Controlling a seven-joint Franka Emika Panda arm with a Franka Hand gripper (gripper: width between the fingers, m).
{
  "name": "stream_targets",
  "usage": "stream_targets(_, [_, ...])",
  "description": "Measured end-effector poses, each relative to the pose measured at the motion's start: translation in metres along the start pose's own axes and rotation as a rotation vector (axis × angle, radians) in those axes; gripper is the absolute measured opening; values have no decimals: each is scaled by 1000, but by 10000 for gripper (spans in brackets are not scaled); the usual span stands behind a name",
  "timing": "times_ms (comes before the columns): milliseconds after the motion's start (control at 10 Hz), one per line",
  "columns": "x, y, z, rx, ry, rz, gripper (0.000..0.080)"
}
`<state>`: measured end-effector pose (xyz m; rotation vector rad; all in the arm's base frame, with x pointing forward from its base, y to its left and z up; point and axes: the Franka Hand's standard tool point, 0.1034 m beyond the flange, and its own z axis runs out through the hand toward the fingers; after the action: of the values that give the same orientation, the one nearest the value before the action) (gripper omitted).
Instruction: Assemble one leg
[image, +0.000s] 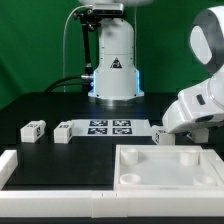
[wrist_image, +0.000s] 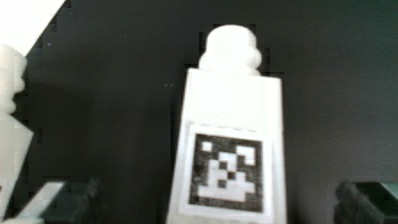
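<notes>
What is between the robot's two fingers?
A leg, the tagged white block, lies between the open gripper's fingers, gaps on both sides. The wrist view shows it.

Glossy white robot arm (image: 200, 100) built of rounded plastic shells

Its white cylindrical base column (image: 113, 50) carries a black triangular warning sticker (image: 117, 64), with a blue glowing ring (image: 112, 96) at its foot and a thin black cable (image: 66, 45) arcing beside it; dark grey seams divide the bulbous links; two dark fingertips (wrist_image: 50, 203) look blurred
</notes>
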<state>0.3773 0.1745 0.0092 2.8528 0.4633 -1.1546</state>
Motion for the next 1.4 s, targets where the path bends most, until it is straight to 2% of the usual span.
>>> stream_targets(100, [1,1,1,1,5,1,649])
stream_targets(200, [1,0,2,1,6,0,612])
stream_targets(400, [1,0,1,0,6,-1,339])
stream_targets(500, [2,-1,0,0,8,-1,339])
stream_targets(600, [2,-1,-1,0,11,-1,290])
stream_targets(800, [-3,2,-9,-1,8,-8,290])
stream_targets(1000, [-27,7,-31,-13,-35,-8,290])
stream_targets(1200, [-48,10,-62,-26,-61,-2,290])
stream_targets(1400, [-57,11,-85,-32,-55,2,291])
